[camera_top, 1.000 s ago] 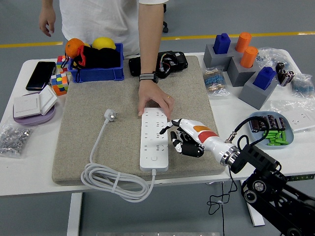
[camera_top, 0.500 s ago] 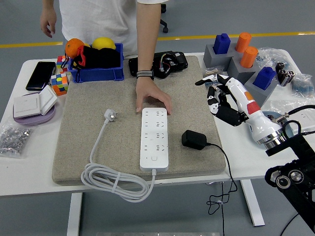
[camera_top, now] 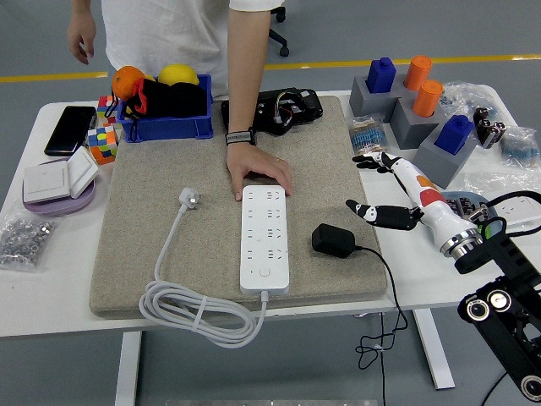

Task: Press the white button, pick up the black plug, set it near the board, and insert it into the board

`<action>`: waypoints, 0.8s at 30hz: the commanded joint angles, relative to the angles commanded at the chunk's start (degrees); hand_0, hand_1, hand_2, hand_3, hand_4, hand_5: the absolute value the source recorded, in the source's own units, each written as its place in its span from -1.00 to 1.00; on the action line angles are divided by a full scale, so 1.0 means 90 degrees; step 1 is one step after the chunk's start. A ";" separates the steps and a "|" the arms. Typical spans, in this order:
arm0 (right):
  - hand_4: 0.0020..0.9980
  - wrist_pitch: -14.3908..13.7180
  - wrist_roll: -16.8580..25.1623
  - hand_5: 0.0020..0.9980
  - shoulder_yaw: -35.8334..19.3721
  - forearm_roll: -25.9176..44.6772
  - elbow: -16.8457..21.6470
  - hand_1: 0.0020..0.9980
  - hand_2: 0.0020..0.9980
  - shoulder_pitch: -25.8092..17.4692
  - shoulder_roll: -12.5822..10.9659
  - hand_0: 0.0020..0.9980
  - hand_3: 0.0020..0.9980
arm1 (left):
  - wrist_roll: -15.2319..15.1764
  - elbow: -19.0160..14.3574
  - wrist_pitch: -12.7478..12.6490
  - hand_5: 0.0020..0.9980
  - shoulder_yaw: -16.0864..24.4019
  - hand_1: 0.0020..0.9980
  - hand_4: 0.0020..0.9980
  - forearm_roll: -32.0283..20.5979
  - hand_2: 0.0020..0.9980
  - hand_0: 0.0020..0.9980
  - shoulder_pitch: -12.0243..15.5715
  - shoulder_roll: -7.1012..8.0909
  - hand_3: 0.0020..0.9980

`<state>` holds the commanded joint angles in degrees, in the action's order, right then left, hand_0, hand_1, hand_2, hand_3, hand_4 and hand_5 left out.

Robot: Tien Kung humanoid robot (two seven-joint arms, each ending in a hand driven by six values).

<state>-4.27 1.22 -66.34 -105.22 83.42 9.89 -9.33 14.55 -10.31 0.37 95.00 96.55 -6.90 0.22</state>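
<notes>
A white power strip [camera_top: 265, 238] lies lengthwise on the grey felt mat [camera_top: 152, 228], with a white button [camera_top: 265, 272] near its near end. A black plug [camera_top: 333, 240] lies on the mat just right of the strip, its thin black cable running off the table's front edge. My right hand [camera_top: 380, 190] hovers right of the plug with fingers spread, holding nothing. A person's hand [camera_top: 258, 169] presses on the strip's far end. My left hand is out of view.
The strip's white cable [camera_top: 194, 313] coils at the mat's front left, ending in a white plug [camera_top: 190, 200]. A blue bin [camera_top: 165, 106], cubes [camera_top: 103, 135], a phone [camera_top: 69, 128], grey blocks with pegs [camera_top: 418, 106] and a tray of batteries [camera_top: 473, 222] surround the mat.
My right hand drew back from the strip, swung up and away to the right, then came back down lower, fingers spread. The person's hand stayed on the strip's far end.
</notes>
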 joint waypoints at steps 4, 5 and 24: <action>1.00 -0.0001 -0.0018 -0.35 0.0168 -0.0037 -0.0339 0.72 0.65 0.0085 0.0027 0.77 0.65 | 0.0000 0.0000 -0.0001 -0.44 0.0007 -0.01 0.12 0.0008 0.00 -0.07 -0.0002 0.0001 0.15; 1.00 -0.0008 -0.0008 -0.35 0.0204 -0.0036 -0.0410 0.72 0.65 0.0102 0.0031 0.77 0.65 | -0.0001 0.0000 -0.0001 -0.44 0.0007 -0.01 0.12 0.0013 0.00 -0.07 -0.0004 0.0001 0.15; 0.90 -0.0444 0.0501 -0.54 0.0824 0.0074 -0.1443 0.51 0.47 0.0216 0.0061 0.58 0.44 | 0.0007 0.0000 0.0007 -0.44 0.0010 -0.01 0.12 0.0042 0.00 -0.06 0.0010 -0.0004 0.15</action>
<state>-8.26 5.73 -58.92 -104.56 70.43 11.83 -8.78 14.62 -10.31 0.43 95.09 96.92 -6.80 0.19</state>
